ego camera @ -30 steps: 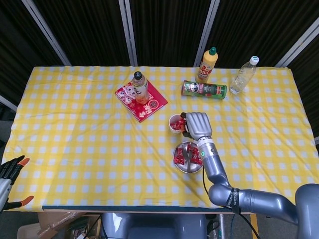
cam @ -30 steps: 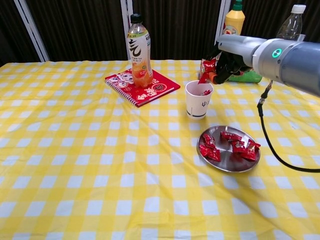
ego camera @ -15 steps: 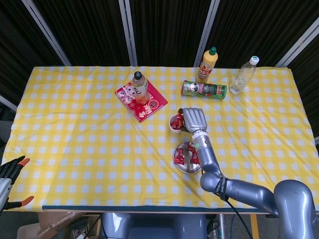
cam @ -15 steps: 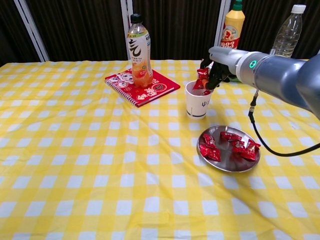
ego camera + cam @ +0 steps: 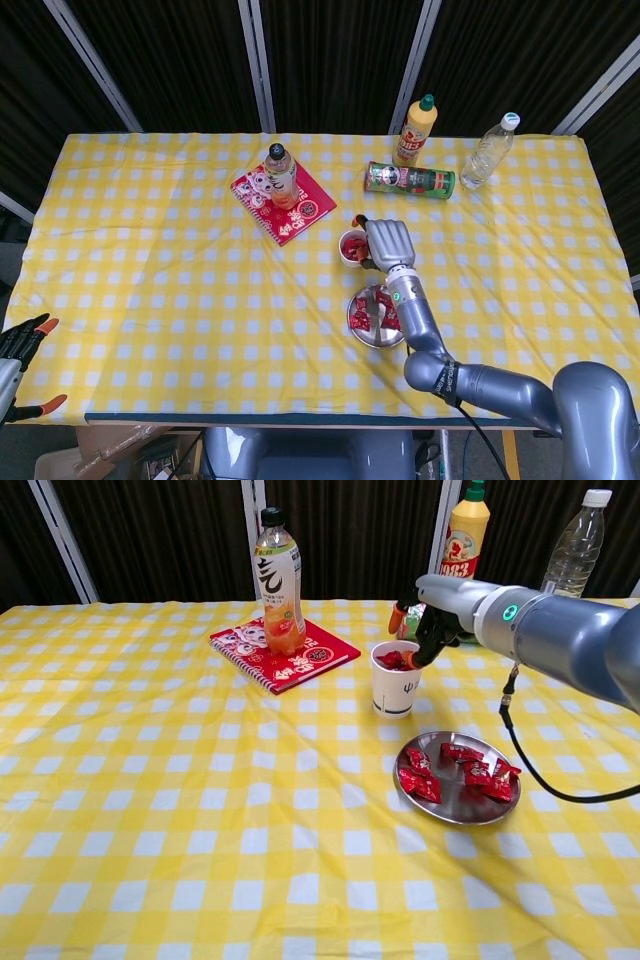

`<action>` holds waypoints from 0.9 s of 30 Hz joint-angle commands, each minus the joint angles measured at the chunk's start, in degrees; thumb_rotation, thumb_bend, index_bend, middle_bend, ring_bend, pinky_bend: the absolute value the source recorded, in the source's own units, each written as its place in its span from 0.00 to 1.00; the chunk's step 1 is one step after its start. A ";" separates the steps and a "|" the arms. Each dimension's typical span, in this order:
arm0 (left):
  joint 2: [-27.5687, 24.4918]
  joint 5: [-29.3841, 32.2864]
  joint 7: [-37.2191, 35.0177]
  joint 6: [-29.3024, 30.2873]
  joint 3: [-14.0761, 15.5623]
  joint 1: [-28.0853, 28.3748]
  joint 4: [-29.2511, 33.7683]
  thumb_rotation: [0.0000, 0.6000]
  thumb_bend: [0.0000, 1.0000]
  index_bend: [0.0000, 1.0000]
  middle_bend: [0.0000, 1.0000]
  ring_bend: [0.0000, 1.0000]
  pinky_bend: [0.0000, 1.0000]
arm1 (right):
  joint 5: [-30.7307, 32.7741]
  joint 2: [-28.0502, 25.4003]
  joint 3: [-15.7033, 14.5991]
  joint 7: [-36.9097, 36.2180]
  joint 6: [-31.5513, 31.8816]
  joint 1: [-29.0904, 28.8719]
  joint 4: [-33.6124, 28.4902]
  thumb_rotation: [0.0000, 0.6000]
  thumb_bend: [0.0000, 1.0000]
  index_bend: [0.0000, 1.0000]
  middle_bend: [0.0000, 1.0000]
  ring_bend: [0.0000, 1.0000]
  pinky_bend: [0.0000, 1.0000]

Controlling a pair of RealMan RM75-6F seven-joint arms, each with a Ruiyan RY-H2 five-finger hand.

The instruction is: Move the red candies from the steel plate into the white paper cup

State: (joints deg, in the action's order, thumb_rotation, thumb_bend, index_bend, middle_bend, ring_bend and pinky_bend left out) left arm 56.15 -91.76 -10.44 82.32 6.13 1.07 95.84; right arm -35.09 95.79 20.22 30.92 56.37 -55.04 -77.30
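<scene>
Right hand (image 5: 418, 630) hovers over the white paper cup (image 5: 394, 680), fingers spread, red candy (image 5: 391, 660) resting at the rim.

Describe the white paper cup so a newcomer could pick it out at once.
On the yellow checked tablecloth, look right of the red notebook and just behind the steel plate. The white paper cup stands upright there, with the right hand over its rim. It is the only open-topped container: white, a dark band near its base, red candies inside.
</scene>
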 commanded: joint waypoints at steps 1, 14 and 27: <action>0.04 -0.08 -0.01 0.09 -0.01 -0.02 -0.02 1.00 0.07 0.00 0.00 0.00 0.00 | -0.35 -0.80 -0.14 0.37 1.06 0.35 -1.63 1.00 0.47 0.30 0.79 0.83 1.00; 0.27 -0.73 -0.46 0.87 0.01 -0.23 -0.57 1.00 0.07 0.00 0.00 0.00 0.00 | -7.32 -8.48 -2.74 1.11 10.64 5.67 -19.79 1.00 0.42 0.26 0.79 0.83 1.00; 0.53 -1.73 -0.15 2.13 0.08 -0.60 -0.89 1.00 0.07 0.00 0.00 0.00 0.00 | -6.36 -12.20 -13.05 7.11 16.03 12.15 -31.92 1.00 0.32 0.26 0.79 0.83 1.00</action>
State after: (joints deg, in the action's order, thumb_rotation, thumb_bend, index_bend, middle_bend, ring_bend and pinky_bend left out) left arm 56.66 -93.46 -10.61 84.42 6.20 0.49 94.98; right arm -41.60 83.65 7.86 37.57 71.94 -43.47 -108.77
